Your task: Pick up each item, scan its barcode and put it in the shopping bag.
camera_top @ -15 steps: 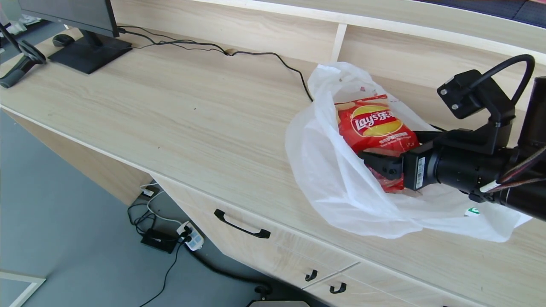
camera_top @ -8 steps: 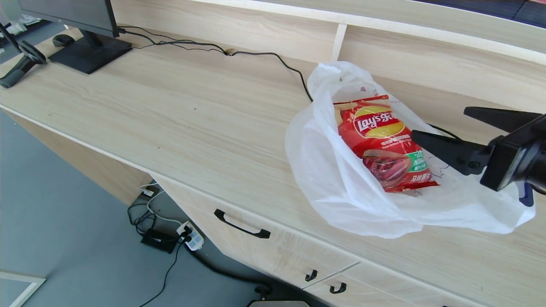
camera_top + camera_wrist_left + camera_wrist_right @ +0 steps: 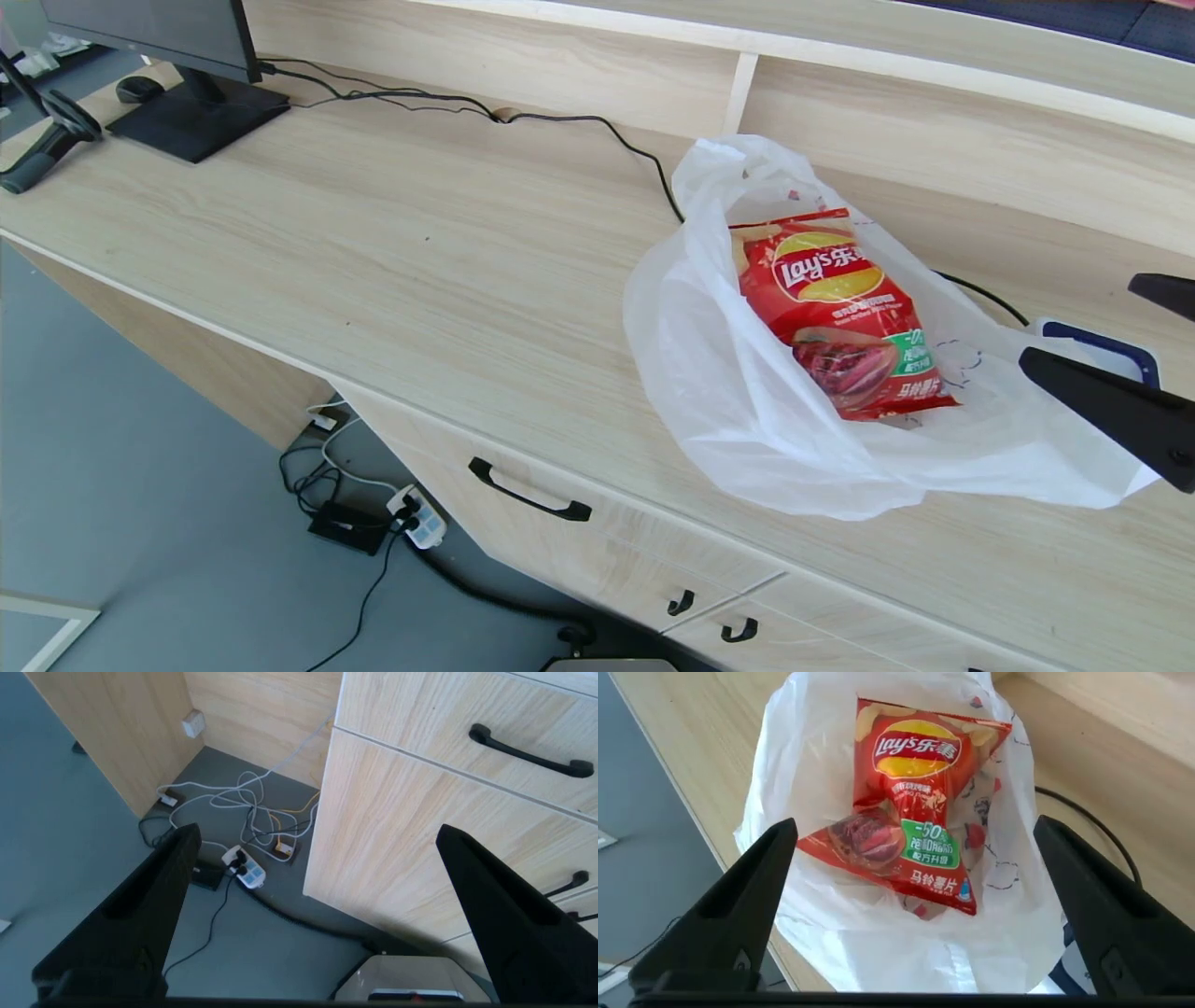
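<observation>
Chip packet (image 3: 836, 308) in shopping bag (image 3: 728, 420); right end effector (image 3: 1076, 317) empty beside it.
Fingers spread wide, gripping nothing. Advise keeping them high and clear of the thin, snag-prone film. Packet is red, glossy and puffed, lying label-up inside the white bag on the counter (image 3: 420, 261).

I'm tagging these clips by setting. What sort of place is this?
Probably a shop checkout, perhaps a mock-up: a wooden counter with drawers, a monitor and what looks like a handheld scanner at one end, and a shopping bag holding a crisp packet.
</observation>
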You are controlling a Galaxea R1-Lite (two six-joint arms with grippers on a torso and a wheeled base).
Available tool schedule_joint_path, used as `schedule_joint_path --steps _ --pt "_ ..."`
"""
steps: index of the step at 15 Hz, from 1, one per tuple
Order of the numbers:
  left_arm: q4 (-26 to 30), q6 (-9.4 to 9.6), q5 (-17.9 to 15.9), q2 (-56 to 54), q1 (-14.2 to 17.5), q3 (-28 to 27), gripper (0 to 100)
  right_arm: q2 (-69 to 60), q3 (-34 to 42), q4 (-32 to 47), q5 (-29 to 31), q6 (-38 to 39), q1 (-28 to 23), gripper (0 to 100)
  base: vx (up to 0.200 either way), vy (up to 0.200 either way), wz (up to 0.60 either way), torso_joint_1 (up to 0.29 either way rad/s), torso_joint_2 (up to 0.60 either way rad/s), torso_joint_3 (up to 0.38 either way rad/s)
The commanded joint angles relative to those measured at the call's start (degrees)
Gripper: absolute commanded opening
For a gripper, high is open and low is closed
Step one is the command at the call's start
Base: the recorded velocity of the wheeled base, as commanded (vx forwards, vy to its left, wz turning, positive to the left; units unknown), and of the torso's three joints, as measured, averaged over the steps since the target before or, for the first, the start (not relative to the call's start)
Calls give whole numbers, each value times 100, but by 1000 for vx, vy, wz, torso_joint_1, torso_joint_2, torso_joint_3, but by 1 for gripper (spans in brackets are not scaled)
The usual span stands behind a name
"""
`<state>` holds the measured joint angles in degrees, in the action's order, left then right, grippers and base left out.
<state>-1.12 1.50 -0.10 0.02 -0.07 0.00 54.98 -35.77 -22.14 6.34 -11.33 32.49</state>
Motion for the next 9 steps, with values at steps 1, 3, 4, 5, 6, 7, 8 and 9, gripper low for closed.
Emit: schedule_joint_path --steps 1,3,4,5,6,7,8,9 --pt "-2 -1 1 -2 -1 0 100 -49 8 -10 -168 8 -14 100 0 0 0 0 0 0" --pt "-2 -1 1 -2 -1 0 100 -58 17 -27 -177 16 -14 100 0 0 -600 2 2 2" --pt "-2 -9 1 -2 -1 0 100 -58 8 -27 -177 16 -14 100 0 0 -600 -2 2 2" --pt "-2 -9 1 -2 -1 0 100 -75 35 -19 -177 16 -32 100 0 0 -600 -12 -2 7" --pt "-2 -9 1 -2 7 0 100 -75 44 -27 -177 8 -32 100 0 0 -600 12 2 2" --pt "-2 -9 1 -2 -1 0 100 -75 35 -27 -177 8 -41 100 0 0 -600 7 7 2" --pt "-2 -9 1 -2 -1 0 100 -75 35 -27 -177 8 -41 100 0 0 -600 2 -2 -2" --pt "-2 -1 -8 -2 -1 0 100 -84 35 -27 -177 8 -41 100 0 0 -600 2 2 2"
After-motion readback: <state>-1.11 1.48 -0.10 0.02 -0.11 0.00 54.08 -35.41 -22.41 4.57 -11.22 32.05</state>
